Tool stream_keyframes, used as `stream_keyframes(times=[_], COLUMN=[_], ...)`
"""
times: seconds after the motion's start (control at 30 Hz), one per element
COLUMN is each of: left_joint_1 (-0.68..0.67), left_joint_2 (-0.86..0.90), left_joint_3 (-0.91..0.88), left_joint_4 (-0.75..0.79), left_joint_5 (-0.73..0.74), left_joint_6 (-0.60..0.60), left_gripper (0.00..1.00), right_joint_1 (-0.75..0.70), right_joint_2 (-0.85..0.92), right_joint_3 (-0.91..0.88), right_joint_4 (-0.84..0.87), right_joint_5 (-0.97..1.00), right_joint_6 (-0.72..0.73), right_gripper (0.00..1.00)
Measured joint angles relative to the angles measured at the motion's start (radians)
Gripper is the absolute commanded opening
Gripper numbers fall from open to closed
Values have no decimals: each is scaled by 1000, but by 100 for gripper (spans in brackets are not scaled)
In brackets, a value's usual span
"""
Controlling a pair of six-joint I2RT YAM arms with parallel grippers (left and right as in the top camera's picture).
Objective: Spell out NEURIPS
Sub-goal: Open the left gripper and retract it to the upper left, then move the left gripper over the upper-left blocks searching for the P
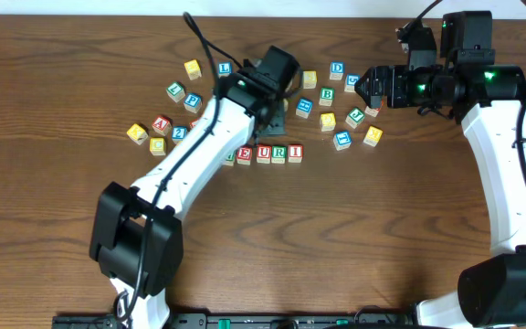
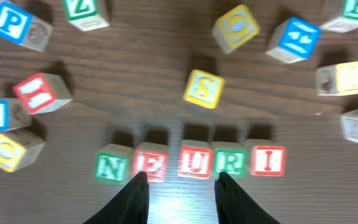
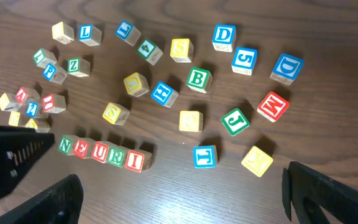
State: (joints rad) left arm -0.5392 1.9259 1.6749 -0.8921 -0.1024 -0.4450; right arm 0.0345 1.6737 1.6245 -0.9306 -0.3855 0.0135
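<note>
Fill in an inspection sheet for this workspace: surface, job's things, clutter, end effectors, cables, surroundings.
surface: brown wooden table, no spills seen.
job's things: row of cubes reads N, E, U, R, I; blue P cube and yellow S cube lie loose, apart from it.
clutter: many other letter cubes scattered beyond the row, such as the green B cube.
end effectors: left end effector open, empty, near the row; right end effector open, empty, over loose cubes.
cables: black cables run along both arms.
surroundings: nothing seen.
</note>
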Motion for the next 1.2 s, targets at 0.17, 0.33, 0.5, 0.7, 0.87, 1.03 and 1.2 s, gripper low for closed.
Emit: stream_keyframes(times=[0.17, 0.33, 0.5, 0.7, 0.87, 1.03, 1.2], left_joint_1=[93, 201, 262, 271, 271, 271, 271], left_joint_2=[0, -1, -4, -4, -4, -4, -7], left_joint_3=[7, 38, 40, 40, 64, 126, 150], left_joint_4=[-51, -79, -103, -107, -113, -127, -139], left_joint_5=[43, 90, 121, 131, 135, 135, 135], left_joint_6=[50, 87, 113, 140, 162, 166, 166], left_gripper=[35, 34, 35, 35, 35, 35, 35], right_joint_1=[0, 0, 0, 0, 0, 0, 0], right_joint_2=[0, 0, 0, 0, 0, 0, 0], right_joint_3=[0, 0, 0, 0, 0, 0, 0], right_joint_4=[0, 0, 0, 0, 0, 0, 0], right_joint_5=[0, 0, 0, 0, 0, 0, 0], right_joint_6=[0, 0, 0, 0, 0, 0, 0], right_gripper=[99, 99, 99, 99, 99, 99, 99])
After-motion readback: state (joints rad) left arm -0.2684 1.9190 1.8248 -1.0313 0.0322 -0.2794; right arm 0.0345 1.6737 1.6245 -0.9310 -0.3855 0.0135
